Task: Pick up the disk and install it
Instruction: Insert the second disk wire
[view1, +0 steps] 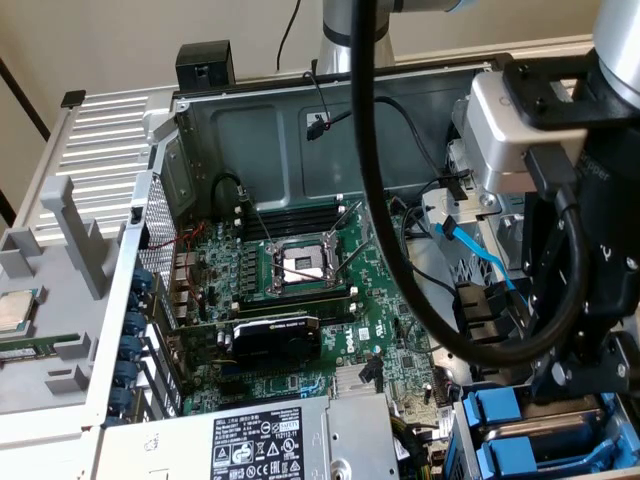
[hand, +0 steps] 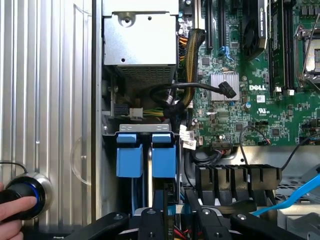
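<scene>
Hovering over the drive bay (hand: 145, 131), the gripper (hand: 175, 220) has its fingers (hand: 152, 222) partly open and empty, the disk's blue carrier (hand: 164, 156) apparently seated already.

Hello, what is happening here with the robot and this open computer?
A robot arm is working inside an open computer case. Its gripper hangs just above two blue plastic carriers that sit side by side in the drive bay, next to the motherboard. It holds nothing. The disk itself is not clearly visible between the carriers. A person's hand rests on a round knob outside the case.
</scene>
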